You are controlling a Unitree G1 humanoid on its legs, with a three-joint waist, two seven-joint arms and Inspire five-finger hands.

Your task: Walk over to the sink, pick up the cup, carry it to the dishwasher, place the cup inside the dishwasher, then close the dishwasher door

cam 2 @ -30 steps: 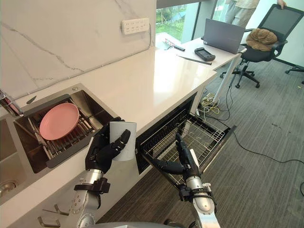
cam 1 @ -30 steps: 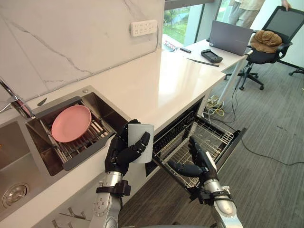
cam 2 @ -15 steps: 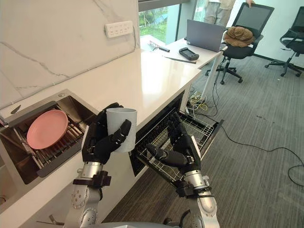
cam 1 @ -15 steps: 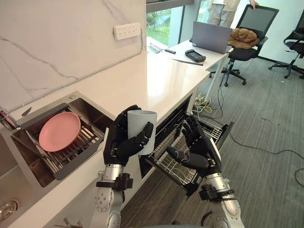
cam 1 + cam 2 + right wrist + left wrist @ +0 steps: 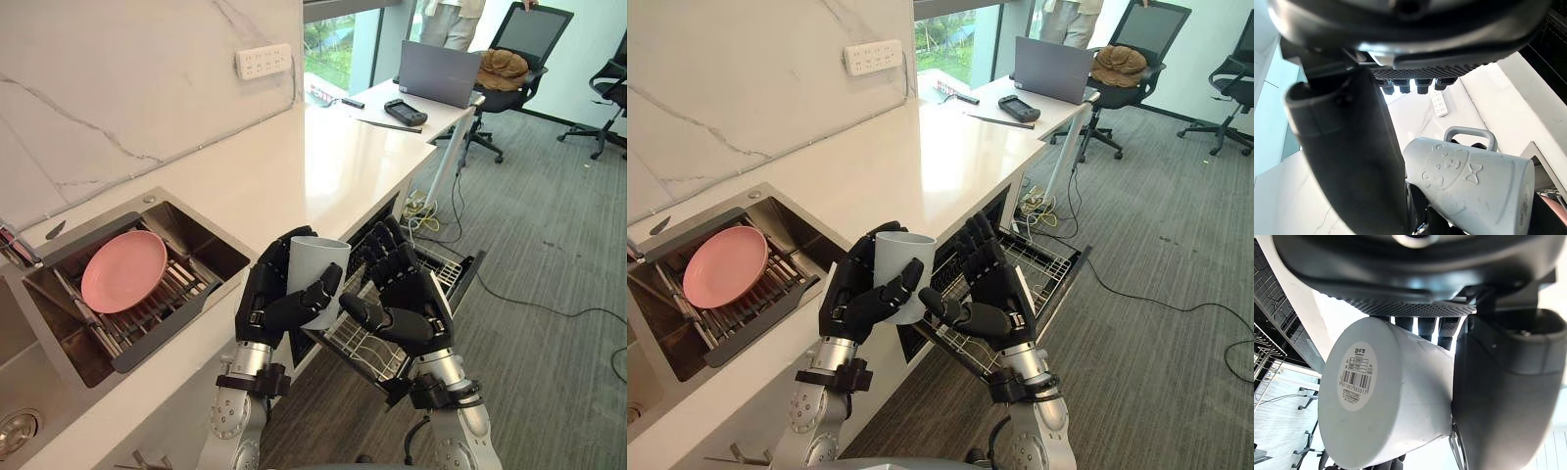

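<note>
My left hand (image 5: 277,304) is shut on a pale grey cup (image 5: 315,278), holding it upright in front of the counter edge. The cup (image 5: 1386,401) shows base-on in the left wrist view, with a barcode sticker under it; its handle and embossed side (image 5: 1469,176) face the right wrist camera. My right hand (image 5: 402,299) is open, fingers spread, close beside the cup on its right. Below both hands the dishwasher's wire rack (image 5: 431,269) is pulled out from under the counter.
The sink (image 5: 211,245) at left holds a pink plate (image 5: 122,270) on a drying rack. A white counter (image 5: 294,166) runs back to a desk with a laptop (image 5: 437,73). Office chairs (image 5: 514,49) and a person stand beyond. Cables lie on the grey carpet.
My left hand has carried the cup to the right, towards the rack. My right hand has risen and come in beside the cup.
</note>
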